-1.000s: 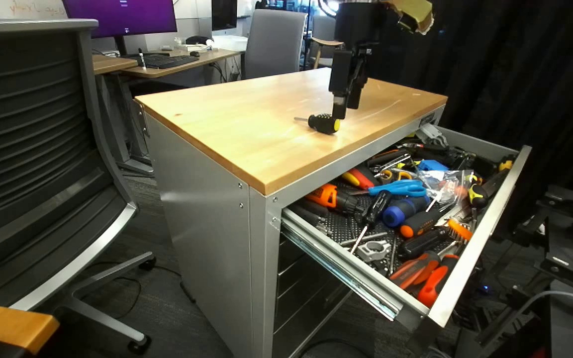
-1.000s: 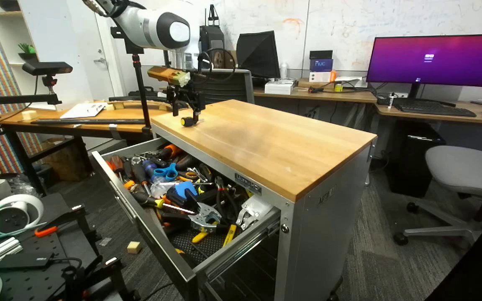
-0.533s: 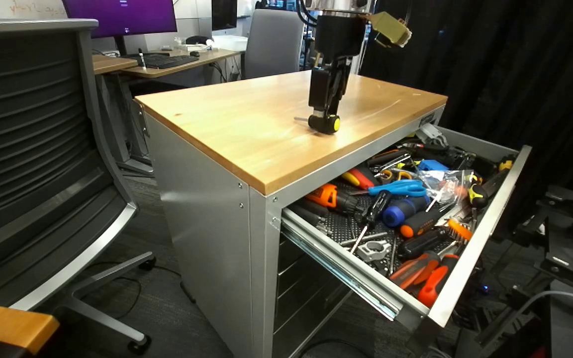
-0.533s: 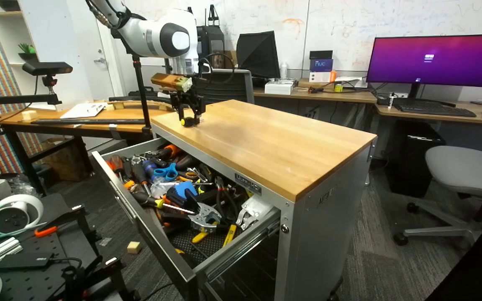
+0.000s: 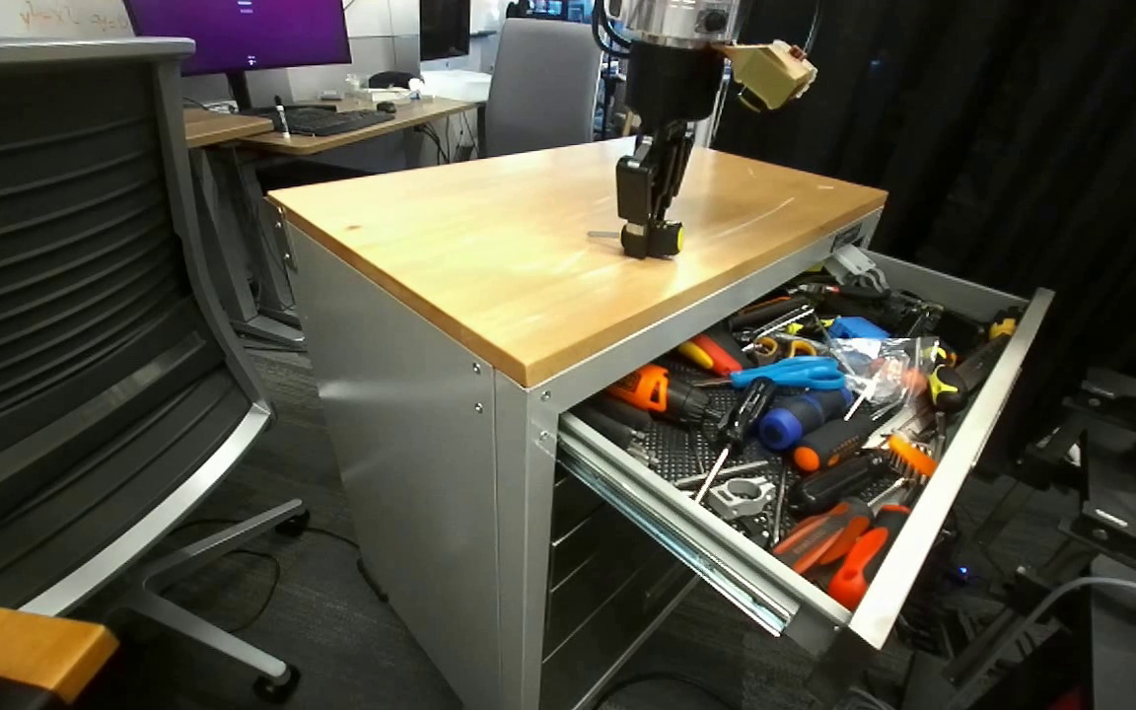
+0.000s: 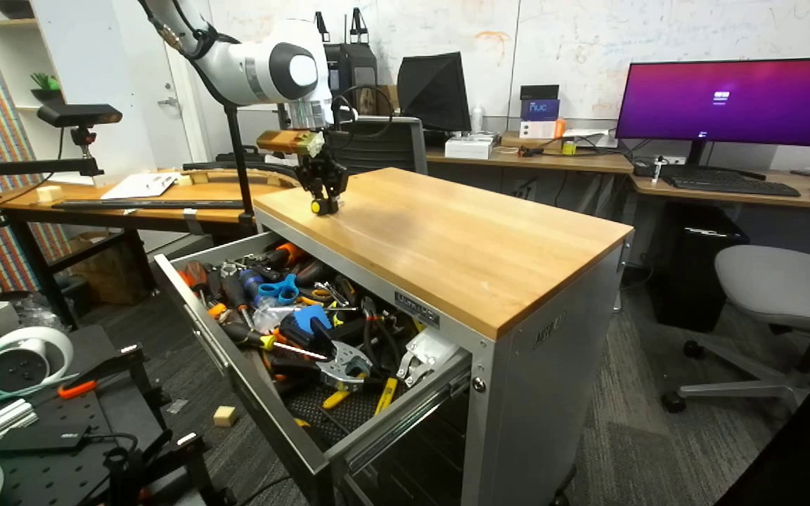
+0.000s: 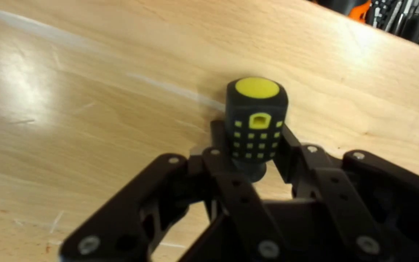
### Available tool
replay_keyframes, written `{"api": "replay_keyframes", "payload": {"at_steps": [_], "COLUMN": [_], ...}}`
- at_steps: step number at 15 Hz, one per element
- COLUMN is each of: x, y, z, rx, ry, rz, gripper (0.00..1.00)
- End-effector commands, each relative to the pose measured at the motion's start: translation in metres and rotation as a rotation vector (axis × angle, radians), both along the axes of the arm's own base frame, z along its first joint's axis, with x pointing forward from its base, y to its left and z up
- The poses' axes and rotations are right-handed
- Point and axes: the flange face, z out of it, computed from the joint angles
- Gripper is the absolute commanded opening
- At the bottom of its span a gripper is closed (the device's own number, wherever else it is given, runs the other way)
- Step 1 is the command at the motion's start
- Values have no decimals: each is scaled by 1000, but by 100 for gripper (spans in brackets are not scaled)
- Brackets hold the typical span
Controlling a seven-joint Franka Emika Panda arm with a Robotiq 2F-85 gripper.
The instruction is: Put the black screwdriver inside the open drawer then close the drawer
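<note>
Clamped in the gripper (image 7: 252, 140), jaws parted only by its own girth, the black screwdriver (image 7: 256, 118) at the wrist view's centre, on or barely above the worktop (image 5: 529, 256), could jam the open drawer (image 5: 958, 454), lower right in an exterior view, if dropped atop the heaped tools (image 5: 829, 444).

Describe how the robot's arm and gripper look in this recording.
The smooth, rounded white arm has dark grey trim around a white oval; black cables loop alongside. The black gripper has jointed links and round silver screw heads. A boxy yellowish attachment juts out above.
</note>
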Motion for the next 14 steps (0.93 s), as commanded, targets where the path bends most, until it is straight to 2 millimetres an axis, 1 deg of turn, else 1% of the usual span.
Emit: {"api": "replay_keyframes", "payload": {"at_steps": [1, 3, 5, 7, 10, 11, 12, 14], "x": [-36, -59, -79, -94, -112, -116, -120, -130], "y": [-42, -69, -90, -105, -121, -125, -129, -140], "z": [21, 23, 21, 15, 8, 7, 6, 3], "rx": [-79, -100, -104, -101, -102, -100, -105, -116], "ry": [31, 67, 103, 139, 175, 186, 190, 202], "rz": [-19, -69, -99, -109, -121, -126, -123, -129], "gripper": [10, 10, 10, 11, 11, 59, 60, 73]}}
